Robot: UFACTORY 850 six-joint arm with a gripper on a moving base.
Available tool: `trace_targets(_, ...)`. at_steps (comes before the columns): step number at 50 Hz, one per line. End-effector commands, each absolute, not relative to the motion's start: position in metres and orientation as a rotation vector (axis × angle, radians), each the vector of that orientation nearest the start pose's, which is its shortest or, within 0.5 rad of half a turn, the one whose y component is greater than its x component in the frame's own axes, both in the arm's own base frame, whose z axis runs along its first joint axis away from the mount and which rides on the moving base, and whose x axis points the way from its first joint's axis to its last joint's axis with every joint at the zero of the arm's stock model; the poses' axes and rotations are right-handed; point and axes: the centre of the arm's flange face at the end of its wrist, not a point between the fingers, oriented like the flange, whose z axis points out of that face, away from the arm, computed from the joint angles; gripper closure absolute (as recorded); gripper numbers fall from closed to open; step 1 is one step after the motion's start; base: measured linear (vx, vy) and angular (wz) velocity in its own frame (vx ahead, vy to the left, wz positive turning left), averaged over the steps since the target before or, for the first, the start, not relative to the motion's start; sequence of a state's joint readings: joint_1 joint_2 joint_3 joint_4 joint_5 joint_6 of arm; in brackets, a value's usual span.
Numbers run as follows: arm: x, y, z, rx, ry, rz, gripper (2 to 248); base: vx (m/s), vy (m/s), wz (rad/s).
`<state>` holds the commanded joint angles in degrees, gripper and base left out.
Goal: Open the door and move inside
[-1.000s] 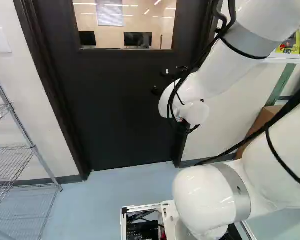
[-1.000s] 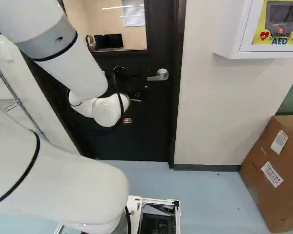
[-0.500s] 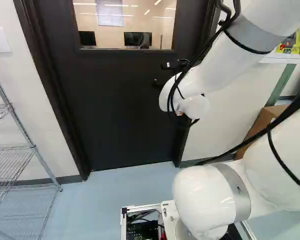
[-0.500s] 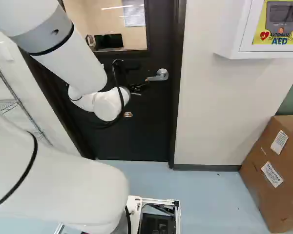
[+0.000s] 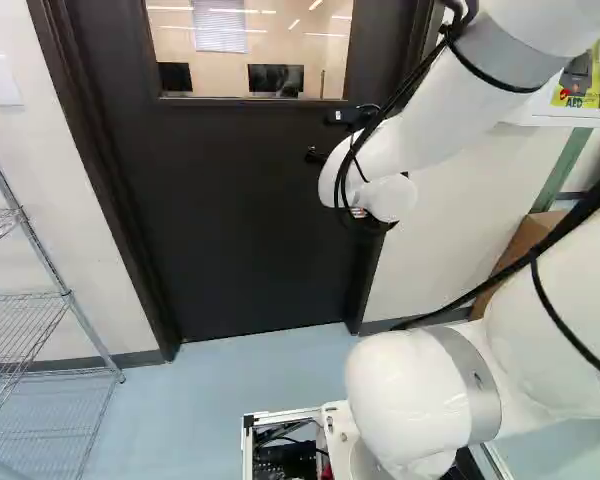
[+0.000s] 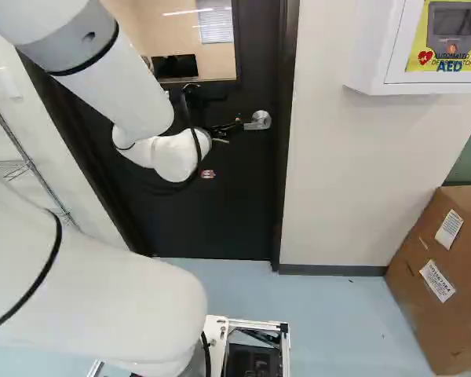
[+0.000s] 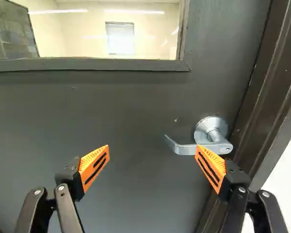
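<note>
The gripper (image 6: 229, 127) shows in the right base view as a dark shape in front of the door, next to the silver lever handle (image 6: 258, 121). In the wrist view the gripper (image 7: 152, 151) stands open, its orange-padded fingers wide apart. One fingertip overlaps the lever handle (image 7: 185, 149) near its pivot; whether they touch, I cannot tell. The lever's free end reaches into the space between the fingers. The dark door (image 5: 240, 220) is shut in its frame, with a window in its upper part.
A wire shelf (image 5: 25, 300) stands at the left of the left base view. Right of the door, a white AED cabinet (image 6: 370, 55) hangs on the wall above a cardboard box (image 6: 432, 267). The door frame (image 7: 262, 97) runs close beside the handle.
In the right base view the gripper has risen and shifted right, up to the handle. The arm's wrist has moved slightly with it. The base and the door have not moved.
</note>
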<state>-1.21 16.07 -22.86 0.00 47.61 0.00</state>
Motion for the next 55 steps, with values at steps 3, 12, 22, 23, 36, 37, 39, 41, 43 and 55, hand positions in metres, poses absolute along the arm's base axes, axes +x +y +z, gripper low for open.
trace_targets(3, 0.369, -0.008, 0.499, -2.303, 0.026, -2.159, 3, 0.0, 0.0, 0.0)
trace_targets(12, 0.378, -0.01, 0.506, -2.32, 0.031, -2.145, 3, 0.0, 0.0, 0.0)
trace_targets(22, 0.389, -0.012, 0.514, -2.339, 0.037, -2.129, 3, 0.0, 0.0, 0.0)
trace_targets(23, 0.39, -0.012, 0.515, -2.341, 0.037, -2.127, 3, 0.0, 0.0, 0.0)
trace_targets(36, 0.406, -0.014, 0.523, -2.36, 0.041, -2.108, 3, 0.0, 0.0, 0.0)
trace_targets(37, 0.407, -0.014, 0.523, -2.361, 0.041, -2.107, 3, 0.0, 0.0, 0.0)
trace_targets(39, 0.409, -0.014, 0.523, -2.362, 0.041, -2.106, 3, 0.0, 0.0, 0.0)
trace_targets(41, 0.412, -0.014, 0.523, -2.364, 0.041, -2.103, 3, 0.0, 0.0, 0.0)
trace_targets(43, 0.415, -0.014, 0.522, -2.367, 0.041, -2.099, 3, 0.0, 0.0, 0.0)
trace_targets(55, 0.431, -0.015, 0.512, -2.396, 0.041, -2.066, 3, 0.0, 0.0, 0.0)
